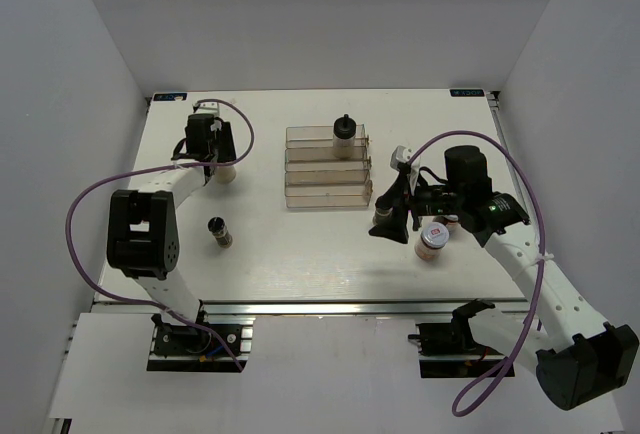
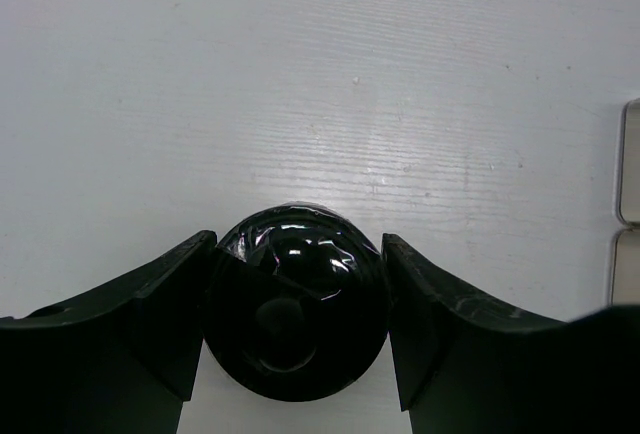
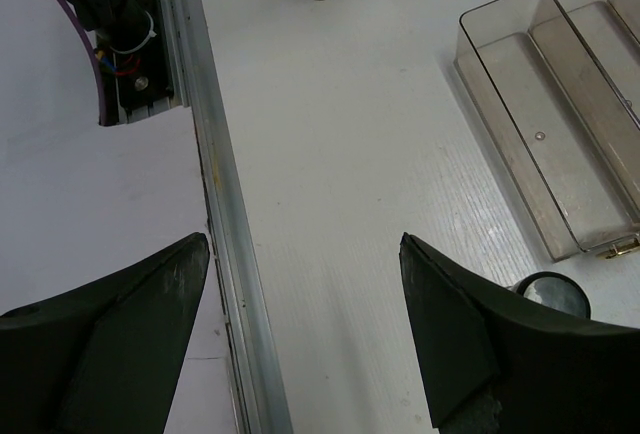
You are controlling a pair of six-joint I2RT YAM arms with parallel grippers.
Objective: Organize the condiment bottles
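1. A pale condiment bottle (image 1: 225,174) with a black knob cap (image 2: 295,314) stands on the desk (image 1: 300,269), left of the clear rack (image 1: 327,169).
2. The left pincer (image 1: 218,159) has its fingers (image 2: 130,324) tight along both sides of that cap (clamped or only flanking, I cannot tell).
3. A second knob-topped bottle (image 1: 344,134) stands on the rack's back step, and a dark bottle (image 1: 219,231) sits front-left of the rack.
4. Right of the rack, the right pincer (image 1: 392,226) hangs with jaws wide apart and empty, near the white-lidded bottle (image 1: 433,240).

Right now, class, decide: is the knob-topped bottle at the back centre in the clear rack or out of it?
In: the knob-topped bottle stands upright in the clear rack, on its rearmost step.
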